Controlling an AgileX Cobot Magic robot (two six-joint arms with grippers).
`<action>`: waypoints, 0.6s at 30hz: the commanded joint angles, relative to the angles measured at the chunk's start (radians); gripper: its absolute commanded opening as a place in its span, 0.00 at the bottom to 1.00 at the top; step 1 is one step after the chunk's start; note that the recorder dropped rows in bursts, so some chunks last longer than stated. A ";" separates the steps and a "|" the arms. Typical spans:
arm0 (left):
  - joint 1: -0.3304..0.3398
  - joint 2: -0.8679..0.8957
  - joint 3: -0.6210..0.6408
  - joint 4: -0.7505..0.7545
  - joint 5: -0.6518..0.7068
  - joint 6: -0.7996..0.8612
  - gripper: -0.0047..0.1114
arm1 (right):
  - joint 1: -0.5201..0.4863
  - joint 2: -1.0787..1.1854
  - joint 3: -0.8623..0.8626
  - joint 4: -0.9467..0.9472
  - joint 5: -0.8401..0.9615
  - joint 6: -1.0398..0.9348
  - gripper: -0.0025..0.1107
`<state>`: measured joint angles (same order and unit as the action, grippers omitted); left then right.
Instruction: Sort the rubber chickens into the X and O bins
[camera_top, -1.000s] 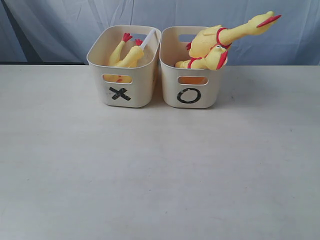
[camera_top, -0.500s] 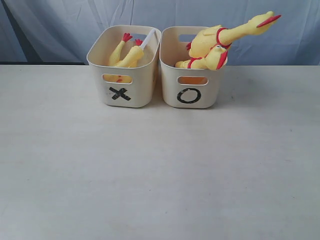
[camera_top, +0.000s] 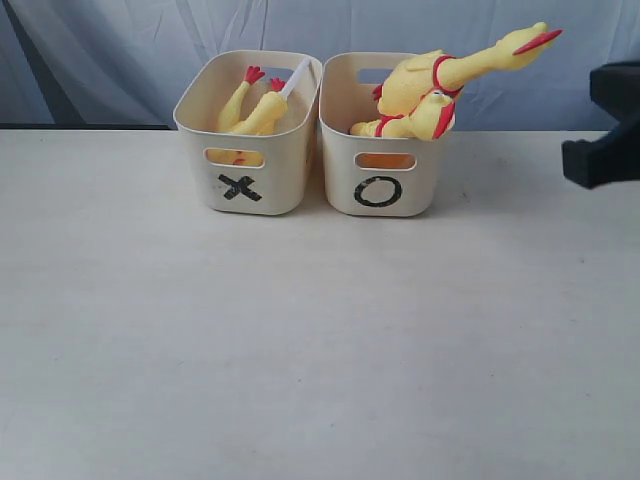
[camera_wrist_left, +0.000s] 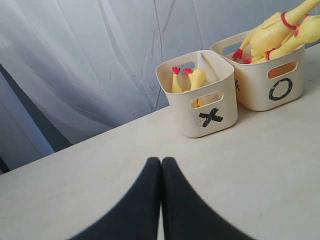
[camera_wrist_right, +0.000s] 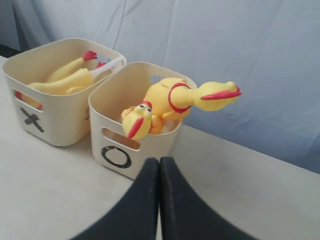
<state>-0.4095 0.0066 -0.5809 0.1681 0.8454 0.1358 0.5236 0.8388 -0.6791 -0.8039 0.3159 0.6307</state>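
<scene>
The chickens are lying inside the X bin and jutting over the O bin, sorting seemingly finished, so the left gripper and right gripper are hovering empty, fingers pressed together, away from both.

Two cream bins and at least three rubber chickens

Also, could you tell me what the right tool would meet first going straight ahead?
Most likely the front wall of the O bin, directly ahead of the shut right tool; depth is unclear.
</scene>
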 joint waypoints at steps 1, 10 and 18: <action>-0.003 -0.007 0.004 0.008 -0.013 -0.004 0.04 | -0.005 -0.128 0.122 0.004 -0.116 0.099 0.01; -0.003 -0.007 0.004 0.008 -0.013 -0.002 0.04 | -0.005 -0.320 0.293 0.091 -0.254 0.155 0.01; -0.003 -0.007 0.004 0.008 -0.013 -0.002 0.04 | -0.005 -0.437 0.429 0.182 -0.472 0.155 0.01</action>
<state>-0.4095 0.0066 -0.5809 0.1745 0.8447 0.1358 0.5236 0.4386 -0.2888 -0.6664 -0.0788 0.7831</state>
